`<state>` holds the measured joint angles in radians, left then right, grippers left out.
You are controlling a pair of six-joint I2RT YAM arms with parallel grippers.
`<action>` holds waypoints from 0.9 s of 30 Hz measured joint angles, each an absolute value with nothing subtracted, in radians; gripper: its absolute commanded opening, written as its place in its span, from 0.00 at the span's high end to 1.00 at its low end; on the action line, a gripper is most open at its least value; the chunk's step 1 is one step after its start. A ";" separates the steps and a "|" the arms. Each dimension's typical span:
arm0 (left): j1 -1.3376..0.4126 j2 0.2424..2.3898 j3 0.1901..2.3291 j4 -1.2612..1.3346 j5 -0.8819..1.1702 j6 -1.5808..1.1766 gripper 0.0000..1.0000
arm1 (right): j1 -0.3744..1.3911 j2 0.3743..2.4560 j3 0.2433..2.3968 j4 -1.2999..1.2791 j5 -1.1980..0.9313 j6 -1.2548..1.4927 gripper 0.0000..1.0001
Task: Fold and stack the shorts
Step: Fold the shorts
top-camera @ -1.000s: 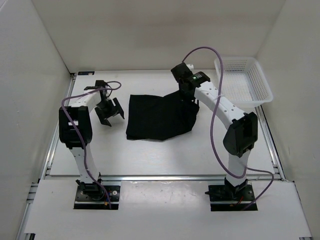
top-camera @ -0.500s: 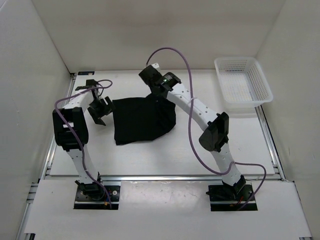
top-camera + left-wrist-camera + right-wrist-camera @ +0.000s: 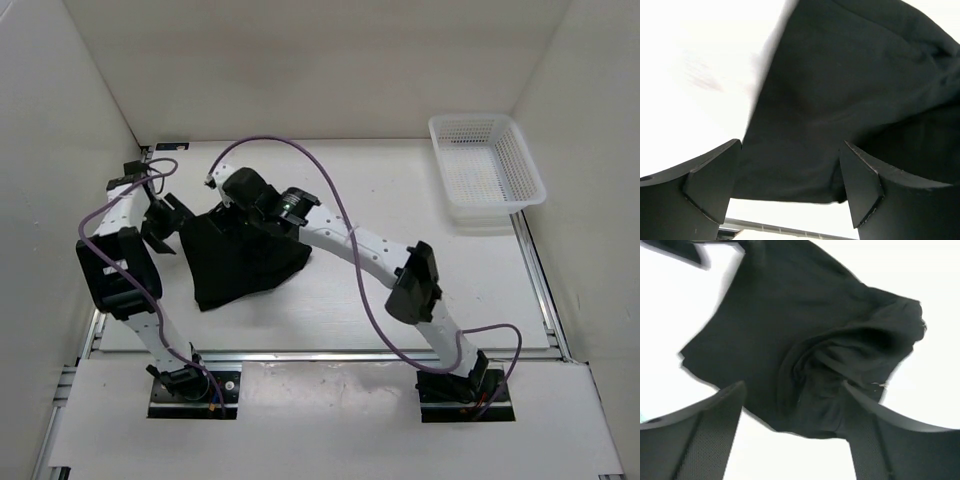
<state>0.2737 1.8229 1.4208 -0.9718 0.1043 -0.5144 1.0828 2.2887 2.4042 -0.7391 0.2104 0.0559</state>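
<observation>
Shorts [image 3: 240, 262] lie bunched on the table's [image 3: 430, 200] left half, soft black cloth with one corner rumpled into folds. My left gripper [image 3: 790, 185] hangs wide at their left edge. My right gripper [image 3: 795, 435] is spread wide above them, gripping nothing. Drawstring not discernible. Bare tabletop runs right to the white mesh basket [image 3: 487, 170].

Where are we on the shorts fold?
Done: the shorts lie folded over on the table, one side bunched. In hand: nothing; left gripper and right gripper hover open by them. Left: likely smoothing, a tidier fold, and stacking.
</observation>
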 measured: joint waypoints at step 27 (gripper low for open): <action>0.271 1.777 1.392 -0.982 0.131 -0.460 0.12 | 0.706 2.181 1.769 -0.556 -0.323 0.367 0.13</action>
<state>0.2710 1.7775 1.3922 -0.9821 0.1307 -0.4603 0.7063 2.1815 1.7691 -0.5556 -0.3229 0.3672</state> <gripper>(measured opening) 0.882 0.891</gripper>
